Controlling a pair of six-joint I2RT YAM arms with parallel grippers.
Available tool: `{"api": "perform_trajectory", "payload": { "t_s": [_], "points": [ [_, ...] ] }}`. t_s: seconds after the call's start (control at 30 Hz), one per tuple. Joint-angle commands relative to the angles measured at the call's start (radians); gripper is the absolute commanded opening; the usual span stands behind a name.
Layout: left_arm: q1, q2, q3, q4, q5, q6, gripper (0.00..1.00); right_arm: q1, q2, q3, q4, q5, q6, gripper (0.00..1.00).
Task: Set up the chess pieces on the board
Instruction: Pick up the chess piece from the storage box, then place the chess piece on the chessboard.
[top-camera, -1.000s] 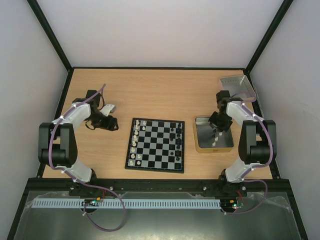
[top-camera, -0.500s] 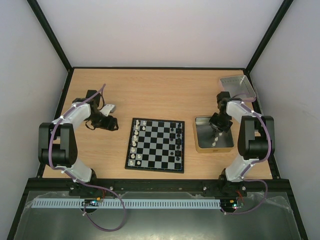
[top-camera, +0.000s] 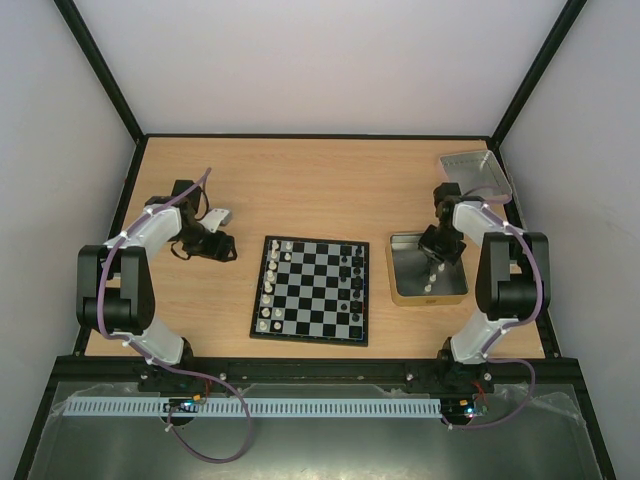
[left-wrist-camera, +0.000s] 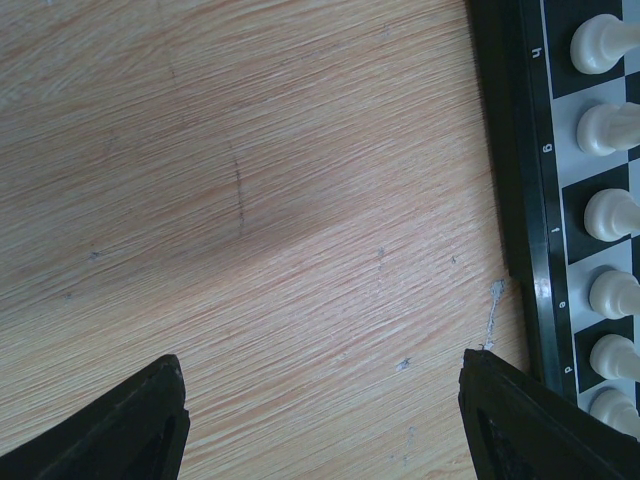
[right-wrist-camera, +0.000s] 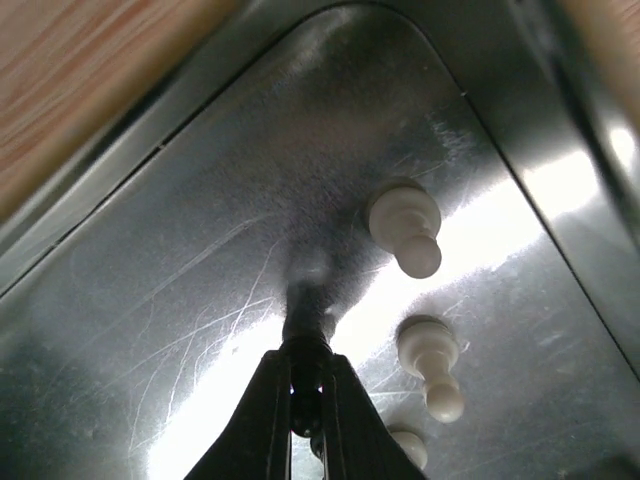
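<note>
The chessboard (top-camera: 312, 290) lies at the table's middle, with white pieces (top-camera: 268, 290) along its left files and black pieces (top-camera: 354, 282) along its right files. My right gripper (top-camera: 437, 254) is down inside the tan-rimmed tin (top-camera: 400, 292). In the right wrist view it (right-wrist-camera: 306, 372) is shut on a black chess piece (right-wrist-camera: 305, 318) just above the tin floor. Three white pawns (right-wrist-camera: 405, 228) stand in the tin beside it. My left gripper (top-camera: 226, 247) is open and empty over bare wood left of the board. The board's edge (left-wrist-camera: 522, 190) and white pieces (left-wrist-camera: 606, 127) show in the left wrist view.
A silvery grey tray (top-camera: 474, 174) sits at the back right corner. A small white camera mount sits on the left arm's wrist. Black frame posts and pale walls close in the table on three sides.
The right arm's elbow shifted slightly between one second ago and half a second ago, and the gripper stayed in the tin. The left arm has not moved.
</note>
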Motion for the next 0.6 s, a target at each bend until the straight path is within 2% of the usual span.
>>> {"api": "perform_trajectory", "payload": {
  "t_s": [0.0, 0.13, 0.23, 0.57],
  "points": [
    [-0.004, 0.007, -0.013, -0.005, 0.010, 0.004, 0.74, 0.029, -0.076, -0.005, -0.032, 0.041, -0.008, 0.02],
    [-0.004, 0.008, -0.010, -0.005, 0.010, 0.002, 0.74, 0.168, -0.147, 0.015, -0.088, 0.113, 0.013, 0.02],
    [-0.004, 0.010, -0.007, -0.005, 0.010, 0.000, 0.74, 0.287, -0.209, 0.042, -0.154, 0.113, 0.052, 0.02],
    [-0.014, 0.022, 0.000, -0.004, 0.005, -0.004, 0.74, 0.776, -0.322, 0.018, -0.273, 0.112, 0.209, 0.03]
  ]
}}
